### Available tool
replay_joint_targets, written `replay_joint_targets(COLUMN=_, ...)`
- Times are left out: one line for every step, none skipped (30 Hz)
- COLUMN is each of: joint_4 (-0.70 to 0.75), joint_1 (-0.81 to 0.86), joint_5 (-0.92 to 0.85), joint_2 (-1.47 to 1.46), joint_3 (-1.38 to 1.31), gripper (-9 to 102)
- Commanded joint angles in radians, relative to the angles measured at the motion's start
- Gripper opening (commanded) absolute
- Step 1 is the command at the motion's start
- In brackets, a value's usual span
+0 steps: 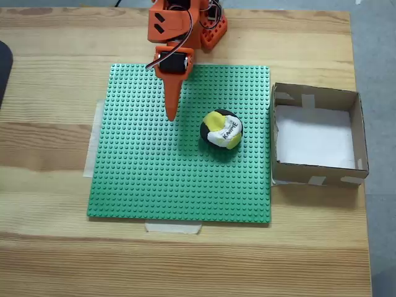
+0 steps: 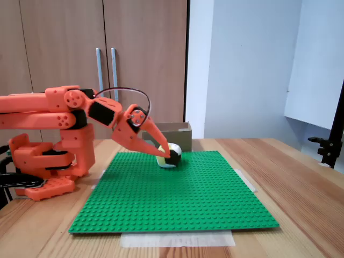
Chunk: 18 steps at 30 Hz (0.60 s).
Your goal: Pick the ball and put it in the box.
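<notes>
The ball (image 1: 221,130), a small one in yellow, white and black with black lettering, lies on the green studded plate (image 1: 154,185) right of its middle. My orange gripper (image 1: 171,116) points down the picture, its fingers closed to one tapering tip, and ends left of the ball with a gap between them. In the side fixed view the gripper (image 2: 165,155) slants down over the plate, and its tip overlaps the left edge of the ball (image 2: 172,156). The box (image 1: 309,173), shallow brown cardboard with a white bottom, stands just right of the plate. The box (image 2: 177,130) is behind the ball.
The plate (image 2: 177,199) is taped to a wooden table. The arm's orange base (image 2: 48,161) stands at the plate's far edge. A dark object (image 1: 3,68) lies at the table's left edge. A black stand (image 2: 328,150) rises at the right.
</notes>
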Motion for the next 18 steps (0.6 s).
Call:
replay_joint_targets(joint_4=-0.012, joint_1=0.005, joint_5=0.006, joint_2=0.009, joint_3=0.058, gripper=-1)
replay_joint_targets(joint_4=-0.012, joint_1=0.005, joint_5=0.006, joint_2=0.009, joint_3=0.058, gripper=-1)
replay_joint_targets(joint_4=-0.012, joint_1=0.005, joint_5=0.005, joint_2=0.009, joint_3=0.058, gripper=-1)
replay_joint_targets(joint_4=-0.012, joint_1=-0.002, joint_5=0.0, joint_2=0.009, joint_3=0.058, gripper=-1)
replay_joint_targets(joint_4=-0.012, joint_1=-0.005, joint_5=-0.005, joint_2=0.009, joint_3=0.058, gripper=-1)
replay_joint_targets(joint_4=-0.012, joint_1=-0.005, joint_5=-0.005, joint_2=0.009, joint_3=0.058, gripper=-1)
replay_joint_targets(joint_4=-0.012, joint_1=-0.005, joint_5=-0.006, joint_2=0.009, joint_3=0.058, gripper=-1)
replay_joint_targets(joint_4=-0.012, joint_1=-0.005, joint_5=-0.006, joint_2=0.009, joint_3=0.058, gripper=-1)
replay_joint_targets(joint_4=-0.012, joint_1=-0.005, joint_5=-0.006, joint_2=0.009, joint_3=0.058, gripper=-1)
replay_joint_targets(joint_4=-0.012, joint_1=-0.005, joint_5=-0.006, joint_2=0.009, joint_3=0.058, gripper=-1)
replay_joint_targets(joint_4=-0.012, joint_1=-0.005, joint_5=-0.005, joint_2=0.008, joint_3=0.058, gripper=-1)
replay_joint_targets(joint_4=-0.015, joint_1=-0.002, joint_5=-0.003, joint_2=0.003, joint_3=0.057, gripper=-1)
replay_joint_targets(joint_4=-0.017, joint_1=-0.002, joint_5=-0.005, joint_2=-0.005, joint_3=0.054, gripper=-1)
replay_joint_targets(joint_4=-0.017, joint_1=0.0, joint_5=-0.006, joint_2=-0.009, joint_3=0.048, gripper=-1)
replay_joint_targets(joint_4=-0.017, joint_1=0.005, joint_5=-0.008, joint_2=-0.009, joint_3=0.038, gripper=-1)
replay_joint_targets(joint_4=-0.02, joint_1=0.005, joint_5=-0.018, joint_2=-0.009, joint_3=0.029, gripper=-1)
replay_joint_targets(joint_4=-0.02, joint_1=0.005, joint_5=-0.021, joint_2=-0.014, joint_3=0.014, gripper=-1)
replay_joint_targets(joint_4=-0.012, joint_1=0.005, joint_5=-0.025, joint_2=-0.021, joint_3=-0.003, gripper=-1)
